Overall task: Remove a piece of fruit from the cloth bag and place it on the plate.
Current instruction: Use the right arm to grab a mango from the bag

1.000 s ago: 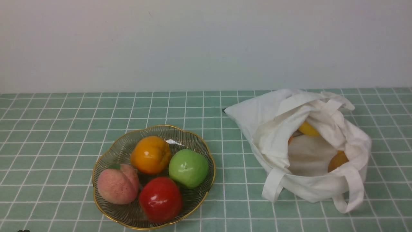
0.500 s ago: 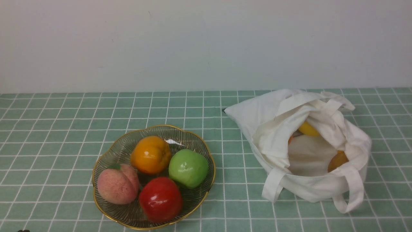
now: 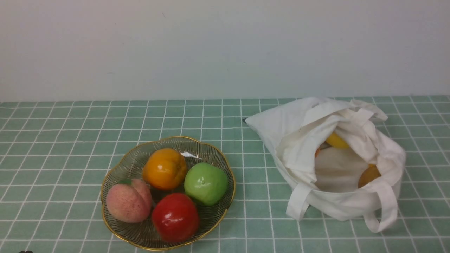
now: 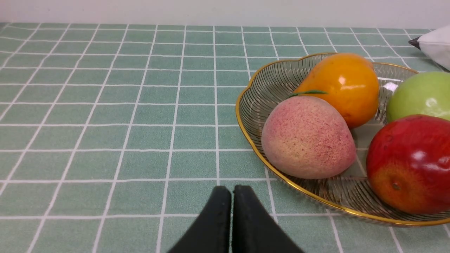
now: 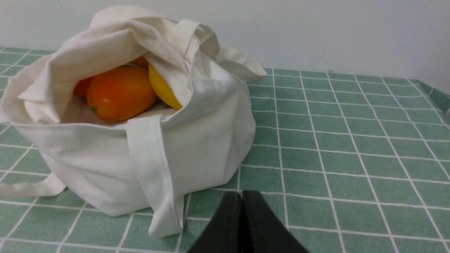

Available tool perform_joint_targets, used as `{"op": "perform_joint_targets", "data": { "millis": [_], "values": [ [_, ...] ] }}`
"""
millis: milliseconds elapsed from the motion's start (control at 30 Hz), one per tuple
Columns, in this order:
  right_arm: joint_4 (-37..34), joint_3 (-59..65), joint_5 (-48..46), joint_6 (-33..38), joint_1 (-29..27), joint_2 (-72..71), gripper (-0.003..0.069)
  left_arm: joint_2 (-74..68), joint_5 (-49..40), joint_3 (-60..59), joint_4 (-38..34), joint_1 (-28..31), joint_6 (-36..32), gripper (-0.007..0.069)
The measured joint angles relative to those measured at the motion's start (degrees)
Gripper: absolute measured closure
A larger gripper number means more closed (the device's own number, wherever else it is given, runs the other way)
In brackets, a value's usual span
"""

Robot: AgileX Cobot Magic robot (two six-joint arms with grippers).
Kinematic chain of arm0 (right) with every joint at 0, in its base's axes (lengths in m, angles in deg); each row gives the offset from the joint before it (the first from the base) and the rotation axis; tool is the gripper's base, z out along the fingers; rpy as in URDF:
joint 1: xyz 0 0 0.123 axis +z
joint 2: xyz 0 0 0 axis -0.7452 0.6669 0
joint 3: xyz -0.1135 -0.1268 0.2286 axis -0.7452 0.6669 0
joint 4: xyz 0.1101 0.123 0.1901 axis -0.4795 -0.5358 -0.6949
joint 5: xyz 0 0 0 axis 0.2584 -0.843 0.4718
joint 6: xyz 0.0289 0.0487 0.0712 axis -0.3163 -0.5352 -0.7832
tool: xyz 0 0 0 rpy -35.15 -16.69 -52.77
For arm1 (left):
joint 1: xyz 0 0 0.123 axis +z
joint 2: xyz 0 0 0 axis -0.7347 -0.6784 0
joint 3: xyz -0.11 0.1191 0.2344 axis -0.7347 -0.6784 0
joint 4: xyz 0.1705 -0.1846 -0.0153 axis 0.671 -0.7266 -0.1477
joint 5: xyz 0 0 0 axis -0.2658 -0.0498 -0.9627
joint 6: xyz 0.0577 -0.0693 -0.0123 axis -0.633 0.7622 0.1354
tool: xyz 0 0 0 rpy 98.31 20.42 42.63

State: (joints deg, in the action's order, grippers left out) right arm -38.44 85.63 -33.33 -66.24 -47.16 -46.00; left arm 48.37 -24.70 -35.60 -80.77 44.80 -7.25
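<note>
Nearest the robot, both grippers hang low over a green checked tablecloth (image 3: 70,123). The left gripper (image 4: 232,190) has its black jaws pressed together on nothing, just short of the plate (image 3: 128,163). The right gripper (image 5: 242,195) is likewise closed and empty, near the cloth bag (image 3: 281,126) but not touching it.

Further out, on the left, the gold-rimmed glass plate carries four fruits, with little room among them. To its right the cloth bag lies slumped, with its mouth gaping towards the robot. A duller orange-brown fruit (image 3: 369,175) rests just inside the near wall. The piece of fruit (image 3: 336,140), glossy yellow, lies at the far side, half under a fold of cloth.

The reach has not begun, and the right arm looks better placed for it. The jaws should open before entering, clear the near rim and strap, pass the duller fruit, then close across the yellow fruit's narrow width. Its smooth skin may slip, and the loose fold could catch a finger.
</note>
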Motion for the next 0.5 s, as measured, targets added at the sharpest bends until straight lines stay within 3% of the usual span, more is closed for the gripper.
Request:
{"op": "perform_joint_targets", "data": {
  "millis": [200,433,500],
  "values": [
    [-4.72,0.44,2.82,-1.16,0.0,0.0,0.0673,0.0,0.0,0.0,0.0,0.0,0.0,0.0632],
    [-34.63,0.66,15.94,-11.11,0.0,0.0,0.0673,0.0,0.0,0.0,0.0,0.0,0.0,0.0632],
    [-40.18,0.66,18.03,-11.66,0.0,0.0,0.0673,0.0,0.0,0.0,0.0,0.0,0.0,0.0632]
  ]
}}
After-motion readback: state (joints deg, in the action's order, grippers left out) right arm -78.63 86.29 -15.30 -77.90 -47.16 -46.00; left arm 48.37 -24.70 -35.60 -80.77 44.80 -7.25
